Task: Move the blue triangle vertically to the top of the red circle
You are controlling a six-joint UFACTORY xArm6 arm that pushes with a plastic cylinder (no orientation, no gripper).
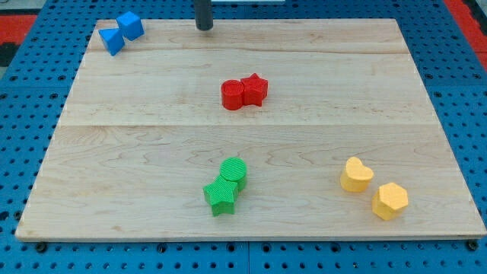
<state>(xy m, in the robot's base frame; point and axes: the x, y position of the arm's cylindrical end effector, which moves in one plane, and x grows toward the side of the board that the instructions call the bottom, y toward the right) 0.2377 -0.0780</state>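
Observation:
The blue triangle (pixel 111 41) lies at the board's top left corner, touching a blue cube (pixel 131 25) just to its upper right. The red circle (pixel 232 95) sits near the board's middle, touching a red star (pixel 255 90) on its right. My tip (pixel 205 27) rests at the board's top edge, right of the blue blocks and above the red circle, touching no block.
A green circle (pixel 233 170) and a green star (pixel 221 197) touch each other at the bottom middle. A yellow heart (pixel 355 175) and a yellow hexagon (pixel 389 201) lie at the bottom right. The wooden board (pixel 137 144) lies on a blue pegboard.

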